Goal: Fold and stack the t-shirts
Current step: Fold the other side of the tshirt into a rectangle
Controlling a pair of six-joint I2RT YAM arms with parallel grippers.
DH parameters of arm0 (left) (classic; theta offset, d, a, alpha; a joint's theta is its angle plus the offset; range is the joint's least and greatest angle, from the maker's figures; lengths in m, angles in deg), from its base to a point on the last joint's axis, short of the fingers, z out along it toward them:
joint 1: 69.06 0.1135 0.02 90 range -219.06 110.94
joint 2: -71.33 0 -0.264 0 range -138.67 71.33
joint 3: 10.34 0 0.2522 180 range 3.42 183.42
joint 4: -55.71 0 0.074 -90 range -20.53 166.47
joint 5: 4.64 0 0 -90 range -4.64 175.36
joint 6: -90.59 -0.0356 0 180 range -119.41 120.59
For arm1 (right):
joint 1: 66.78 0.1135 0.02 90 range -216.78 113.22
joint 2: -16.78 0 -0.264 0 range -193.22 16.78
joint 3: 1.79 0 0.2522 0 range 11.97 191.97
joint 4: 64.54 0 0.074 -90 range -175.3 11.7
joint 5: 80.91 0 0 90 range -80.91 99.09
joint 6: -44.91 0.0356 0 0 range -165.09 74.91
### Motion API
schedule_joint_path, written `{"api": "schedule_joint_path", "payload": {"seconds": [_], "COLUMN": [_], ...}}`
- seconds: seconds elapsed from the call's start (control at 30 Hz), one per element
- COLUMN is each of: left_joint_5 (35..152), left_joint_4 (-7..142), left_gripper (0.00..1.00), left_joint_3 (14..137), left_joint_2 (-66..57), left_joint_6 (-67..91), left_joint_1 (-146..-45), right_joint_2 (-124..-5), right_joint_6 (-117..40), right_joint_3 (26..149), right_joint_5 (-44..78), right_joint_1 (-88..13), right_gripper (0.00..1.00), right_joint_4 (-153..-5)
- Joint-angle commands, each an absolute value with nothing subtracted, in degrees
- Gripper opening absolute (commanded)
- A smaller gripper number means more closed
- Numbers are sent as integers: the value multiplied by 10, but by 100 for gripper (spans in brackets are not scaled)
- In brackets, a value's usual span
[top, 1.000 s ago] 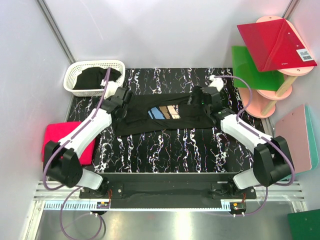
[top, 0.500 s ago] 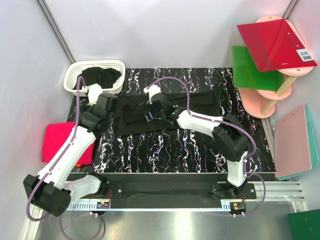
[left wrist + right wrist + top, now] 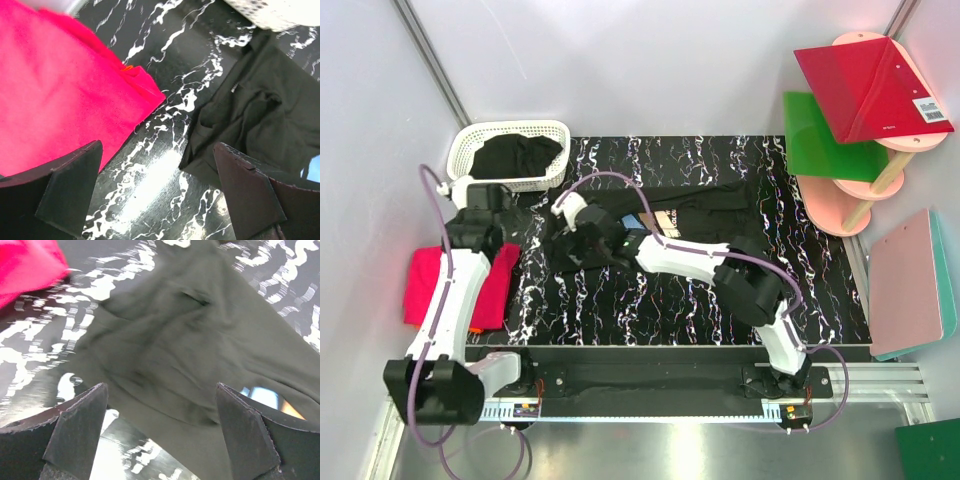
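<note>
A black t-shirt (image 3: pixel 705 215) with a blue, tan and white print (image 3: pixel 657 220) lies rumpled across the marbled table. My right gripper (image 3: pixel 565 250) reaches far left and hovers open over the shirt's left end (image 3: pixel 190 340), holding nothing (image 3: pixel 161 390). My left gripper (image 3: pixel 500 222) hangs open over bare table (image 3: pixel 156 165), between a folded hot-pink t-shirt (image 3: pixel 430 285) (image 3: pixel 50 90) and the black shirt's left edge (image 3: pixel 260 115). A sliver of orange cloth (image 3: pixel 127 68) peeks from under the pink one. Another black t-shirt (image 3: pixel 520 155) fills the basket.
The white lattice basket (image 3: pixel 470 150) stands at the table's back left. Red (image 3: pixel 870 85), green (image 3: pixel 820 135) and pink (image 3: pixel 910 285) flat boards sit off the table to the right. The right arm (image 3: pixel 690 260) stretches across the table's middle.
The left arm pulled back leftward off the black shirt to the pink one. The right arm swept from the shirt's right end across to its left end. The shirt is no more bunched.
</note>
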State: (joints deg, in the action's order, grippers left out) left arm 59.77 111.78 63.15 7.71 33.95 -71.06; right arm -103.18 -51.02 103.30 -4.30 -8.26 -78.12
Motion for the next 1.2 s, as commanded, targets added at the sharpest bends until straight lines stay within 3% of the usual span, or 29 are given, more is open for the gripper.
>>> {"api": "schedule_joint_path", "payload": {"seconds": [0.0, 0.3, 0.5, 0.53, 0.57, 0.63, 0.67, 0.83, 0.9, 1.0, 1.03, 1.1, 1.17], "left_joint_5": [737, 766, 765, 764, 763, 763, 763, 770, 774, 781, 781, 783, 785], "left_joint_4": [1066, 1049, 1049, 1049, 1049, 1050, 1049, 1048, 1046, 1044, 1043, 1041, 1040], "left_gripper": [99, 99, 99, 99, 99, 99, 99, 99, 99, 99, 99, 99, 99], "left_joint_3": [616, 608, 606, 605, 606, 604, 605, 601, 599, 599, 598, 597, 597], "left_joint_2": [52, 61, 70, 70, 71, 72, 72, 68, 65, 63, 63, 63, 64], "left_joint_6": [341, 342, 339, 340, 339, 338, 337, 337, 338, 337, 338, 336, 335], "left_joint_1": [-641, -612, -612, -612, -612, -612, -612, -612, -611, -611, -612, -611, -612], "right_joint_2": [-1058, -1119, -1175, -1188, -1194, -1200, -1199, -1173, -1163, -1153, -1151, -1144, -1141], "right_joint_6": [-525, -508, -491, -492, -490, -483, -479, -476, -481, -489, -490, -490, -490], "right_joint_3": [1086, 1135, 1184, 1192, 1200, 1209, 1210, 1192, 1178, 1167, 1163, 1153, 1148], "right_joint_5": [-28, -37, -61, -63, -65, -78, -80, -99, -102, -100, -98, -98, -95], "right_joint_1": [-66, -63, -64, -64, -64, -64, -64, -63, -63, -63, -63, -64, -63], "right_gripper": [94, 91, 81, 77, 53, 19, 10, 8, 14, 58, 86, 95, 97], "right_joint_4": [-800, -828, -843, -845, -850, -851, -850, -841, -831, -833, -832, -830, -826]}}
